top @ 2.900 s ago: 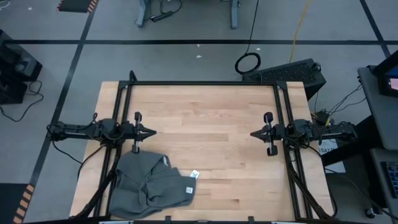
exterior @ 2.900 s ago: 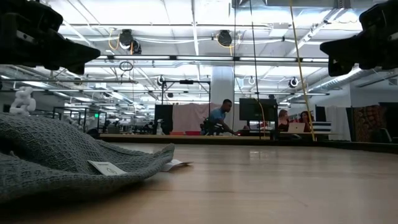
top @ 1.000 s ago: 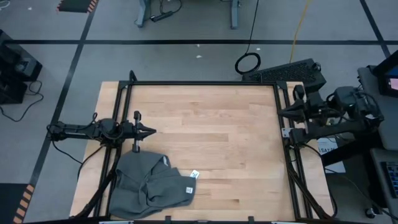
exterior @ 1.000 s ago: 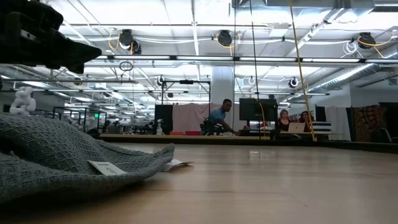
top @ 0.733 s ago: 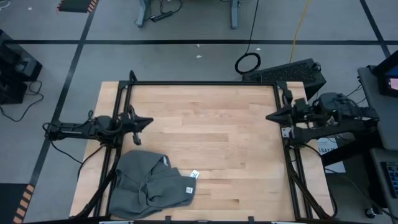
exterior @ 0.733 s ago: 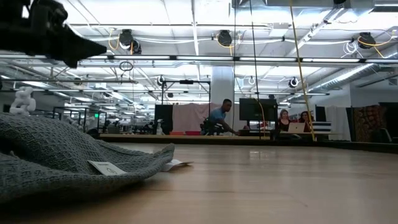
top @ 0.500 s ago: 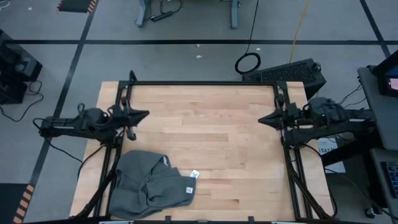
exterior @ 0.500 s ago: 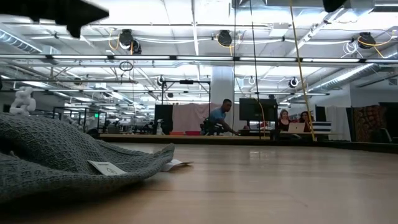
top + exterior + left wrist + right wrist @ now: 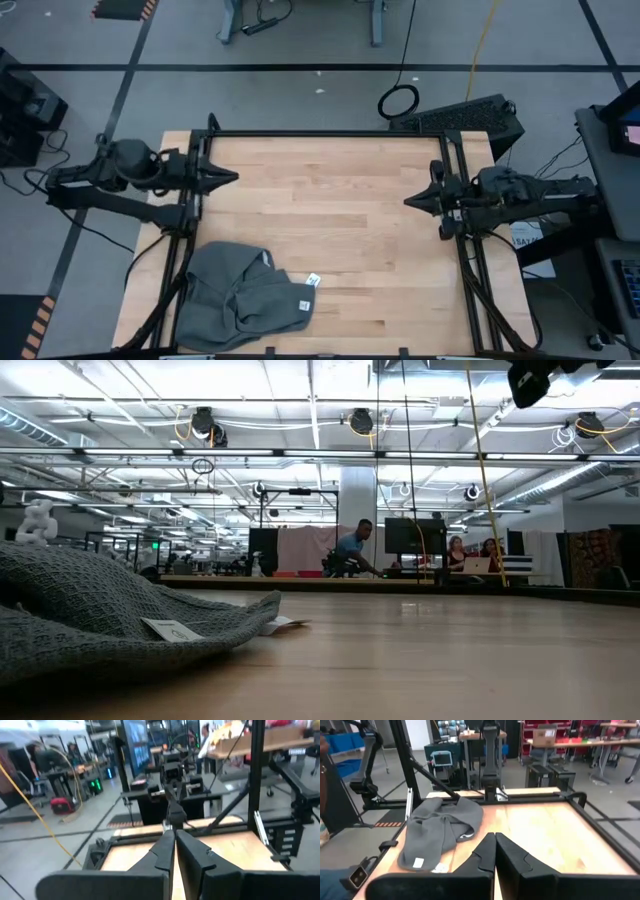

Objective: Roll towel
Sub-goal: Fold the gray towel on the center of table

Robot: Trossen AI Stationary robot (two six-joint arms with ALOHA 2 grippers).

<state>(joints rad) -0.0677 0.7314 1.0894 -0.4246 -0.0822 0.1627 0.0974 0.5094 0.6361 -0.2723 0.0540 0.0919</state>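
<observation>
No fully readable text, brand, no. or sign in any view; white paper under right arm shows partly readable capital letters. Towel [image 9: 240, 298] carries small white tags [image 9: 304, 306] w/ faint marks, too small to make out; nearest tag in low view [image 9: 172, 629] shows a printed outline only, no legible letters. Screens in room behind table [image 9: 410, 536] lit but illegible. Monitor by left wrist view [image 9: 137, 747] shows blue content, unreadable. Small green-lit spot in background [image 9: 155, 545], can't tell what it says.
</observation>
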